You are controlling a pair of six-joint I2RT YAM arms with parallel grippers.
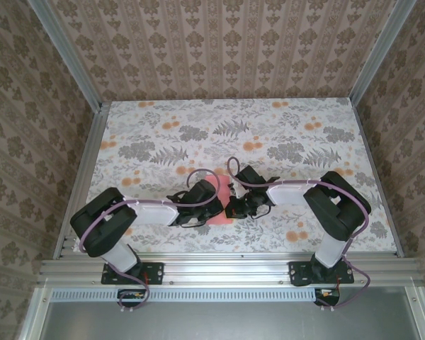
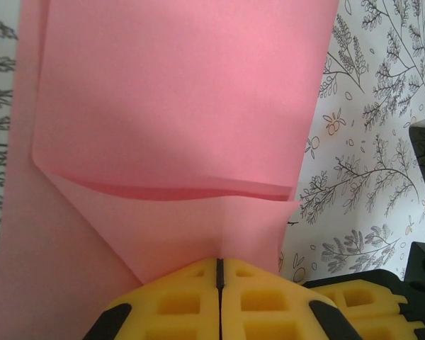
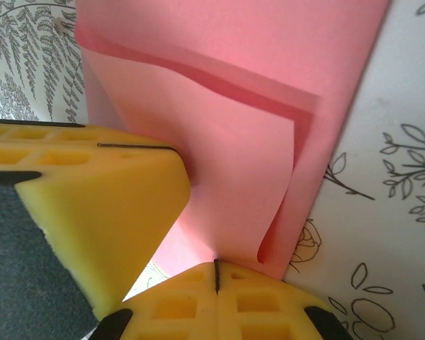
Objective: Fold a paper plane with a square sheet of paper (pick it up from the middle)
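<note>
Pink paper (image 2: 177, 106), pinched from one side.
My left claw (image 2: 219, 265), shut, presses on the folded flap and my right claw (image 3: 216, 268) is clamped shut on the near edge of the half-folded paper, which spreads ahead of them over the table (image 2: 368, 142). It looks thin, limp and quick to crease, so I'd grip lightly at the folds.

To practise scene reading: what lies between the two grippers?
The partly folded pink-red sheet of paper, between the left gripper and right gripper, jaws shut, in the top external view.
</note>
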